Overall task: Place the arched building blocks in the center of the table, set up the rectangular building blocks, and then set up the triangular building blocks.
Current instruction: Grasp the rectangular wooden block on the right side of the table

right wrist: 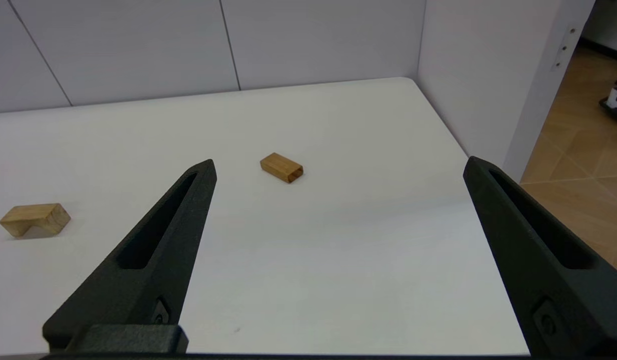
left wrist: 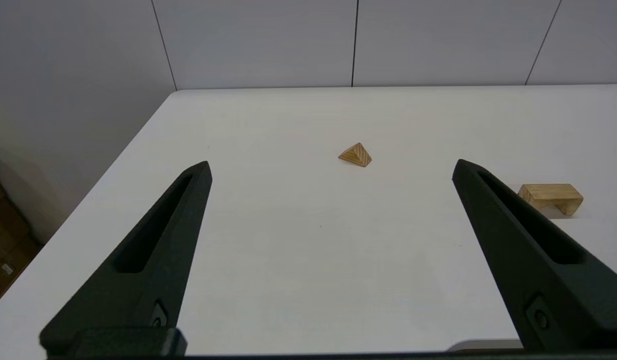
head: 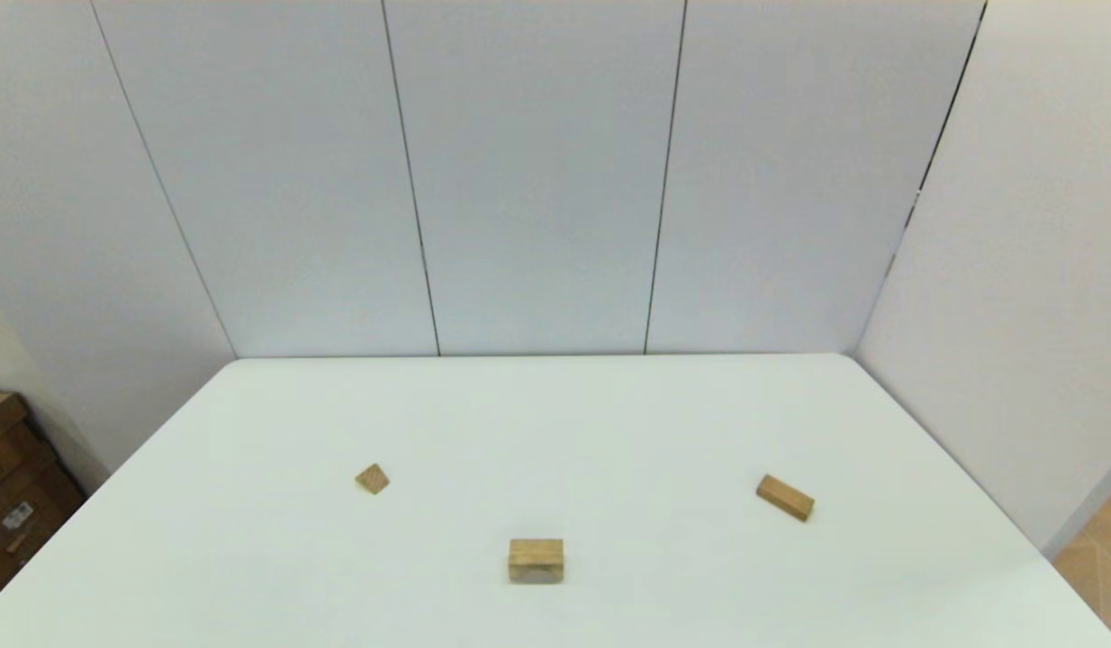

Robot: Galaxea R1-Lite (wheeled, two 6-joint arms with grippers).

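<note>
Arched building blocks point(head: 536, 559), rectangular building blocks point(head: 785, 498) and grain-striped triangular building blocks point(head: 372, 479) lay apart on the smooth white worktop point(head: 609, 423); left end effector point(left wrist: 331, 167) and right end effector point(right wrist: 338, 165) both gaped wide, holding nothing.

The arched building block point(head: 536, 559) is a small light-wood piece, flat on top, standing on its two feet with the curved cut-out facing the near edge. It sits on the white desk point(head: 609, 423) at about 6 o'clock from the desk's middle, near the front. The triangular building block point(head: 372, 478), the smallest, is a light wedge with striped grain, resting on a flat face with its ridge up, at roughly 8 o'clock, well apart from the arch. The rectangular building block point(head: 785, 498), a solid light-brown brick, lies flat on a broad face, turned at a slant, at roughly 4 o'clock, well apart from the arch.
</note>
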